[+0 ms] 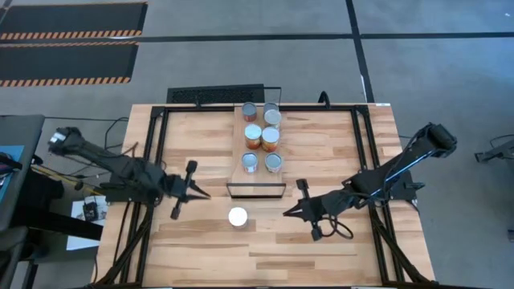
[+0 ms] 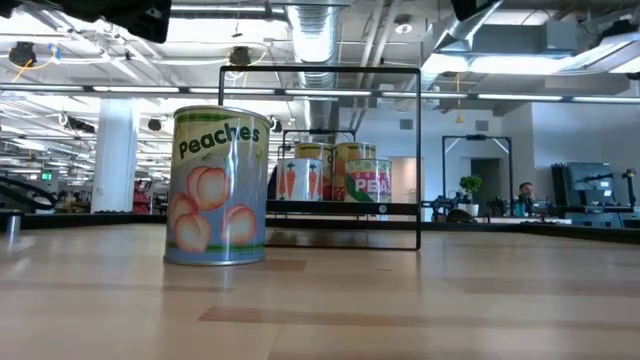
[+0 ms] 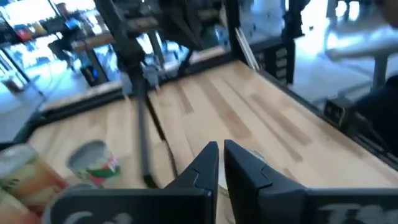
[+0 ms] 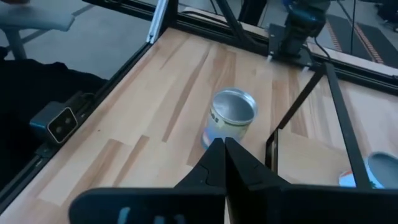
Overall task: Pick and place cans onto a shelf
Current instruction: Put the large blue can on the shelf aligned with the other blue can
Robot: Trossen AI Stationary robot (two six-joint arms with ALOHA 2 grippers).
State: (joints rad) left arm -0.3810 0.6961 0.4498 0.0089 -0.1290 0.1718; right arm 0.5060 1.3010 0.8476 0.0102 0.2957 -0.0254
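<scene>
From above, one can (image 1: 238,216) stands alone on the wooden table (image 1: 321,241), showing only its round silver top. It sits just past the near end of the shelf (image 1: 257,190), at about 6 o'clock from it. Seven more cans stand on the shelf in three groups: three at the far end (image 1: 261,112), an orange pair (image 1: 262,138) in the middle, and a blue-grey pair (image 1: 262,163) nearer the front.

The left gripper (image 1: 201,193) is at about 10 o'clock from the lone can, near it but not touching. The right gripper (image 1: 287,213) is at 3 o'clock from the can, also apart from it.

The low view shows what the top view cannot: the label. The lone can (image 2: 217,186) says "Peaches" and has pink peaches on it. It stands upright on the table. Behind it are the shelf's thin black frame (image 2: 418,160) and some shelf cans (image 2: 330,172), one of them marked "Peas".

The right wrist view looks over the right gripper (image 4: 224,148), with its two dark fingers pressed together and holding nothing. The peach can (image 4: 231,119) stands just beyond the tips.

In the left wrist view the left gripper (image 3: 221,151) has only a thin gap between its fingers and holds nothing. Several cans (image 3: 93,163) show blurry off to one side.
</scene>
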